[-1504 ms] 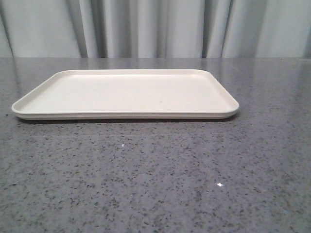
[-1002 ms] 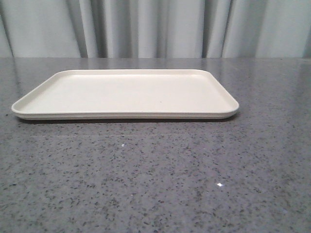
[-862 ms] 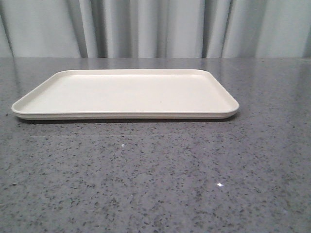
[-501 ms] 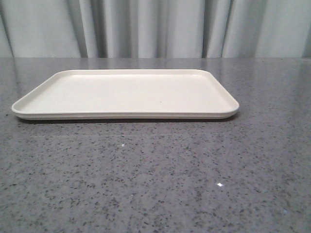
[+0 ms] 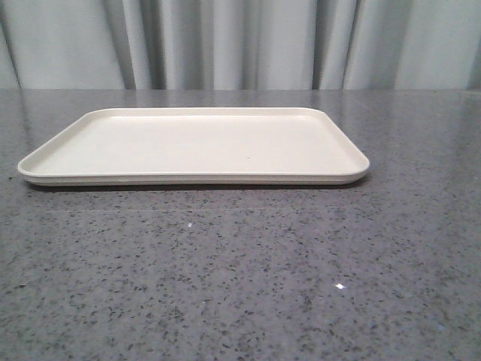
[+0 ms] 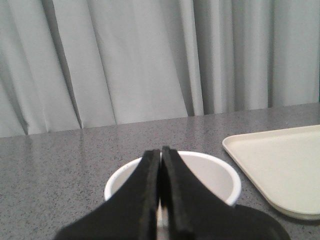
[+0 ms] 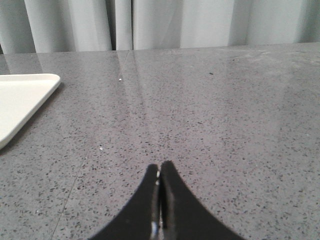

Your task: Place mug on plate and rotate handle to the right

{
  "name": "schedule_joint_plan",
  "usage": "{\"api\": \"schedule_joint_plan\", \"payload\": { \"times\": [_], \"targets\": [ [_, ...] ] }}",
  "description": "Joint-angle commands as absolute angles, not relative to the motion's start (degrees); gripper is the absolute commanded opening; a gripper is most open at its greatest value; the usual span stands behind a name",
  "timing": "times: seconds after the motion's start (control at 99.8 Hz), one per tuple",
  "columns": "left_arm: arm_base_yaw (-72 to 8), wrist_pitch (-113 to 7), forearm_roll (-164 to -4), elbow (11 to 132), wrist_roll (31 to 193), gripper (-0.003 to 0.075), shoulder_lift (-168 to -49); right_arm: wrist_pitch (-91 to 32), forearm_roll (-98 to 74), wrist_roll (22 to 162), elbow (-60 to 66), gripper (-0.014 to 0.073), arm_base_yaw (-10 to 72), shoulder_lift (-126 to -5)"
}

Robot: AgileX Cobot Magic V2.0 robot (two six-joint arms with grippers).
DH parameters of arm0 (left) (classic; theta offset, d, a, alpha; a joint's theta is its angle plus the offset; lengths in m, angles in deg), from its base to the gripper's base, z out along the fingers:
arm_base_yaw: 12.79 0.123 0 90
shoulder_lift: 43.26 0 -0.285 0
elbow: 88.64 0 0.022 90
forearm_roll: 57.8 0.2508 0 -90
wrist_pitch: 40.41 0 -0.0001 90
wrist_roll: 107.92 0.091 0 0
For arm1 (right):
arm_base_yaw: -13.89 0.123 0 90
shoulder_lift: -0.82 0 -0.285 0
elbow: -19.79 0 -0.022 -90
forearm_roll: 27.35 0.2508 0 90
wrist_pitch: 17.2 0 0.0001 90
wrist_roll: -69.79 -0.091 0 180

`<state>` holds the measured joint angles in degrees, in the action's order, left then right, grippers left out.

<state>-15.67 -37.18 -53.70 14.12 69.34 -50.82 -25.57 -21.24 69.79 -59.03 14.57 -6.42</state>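
The cream plate [image 5: 194, 179] lies flat on the grey table in the front view, with nothing on it. Its corner also shows in the left wrist view as the plate [image 6: 280, 165] and in the right wrist view as the plate [image 7: 20, 100]. The white mug [image 6: 212, 175] stands on the table beside the plate's edge, its open mouth facing up. Its handle is hidden. My left gripper [image 6: 160, 150] is shut, its black fingers pressed together in front of and over the mug's near rim. My right gripper [image 7: 159, 166] is shut over bare table. The front view shows neither gripper nor the mug.
A grey speckled tabletop [image 5: 240, 286] stretches around the plate. Pale pleated curtains [image 5: 240, 41] hang behind the table's far edge.
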Motion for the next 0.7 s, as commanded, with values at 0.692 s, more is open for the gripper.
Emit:
{"api": "schedule_joint_plan", "payload": {
  "times": [0.692],
  "targets": [
    [-15.6, -24.8, -57.4, 13.7, 63.2, -0.002, -49.1, -11.2, -21.9, 70.3, -58.1, -0.0067, 14.5, -5.2]
  ]
}}
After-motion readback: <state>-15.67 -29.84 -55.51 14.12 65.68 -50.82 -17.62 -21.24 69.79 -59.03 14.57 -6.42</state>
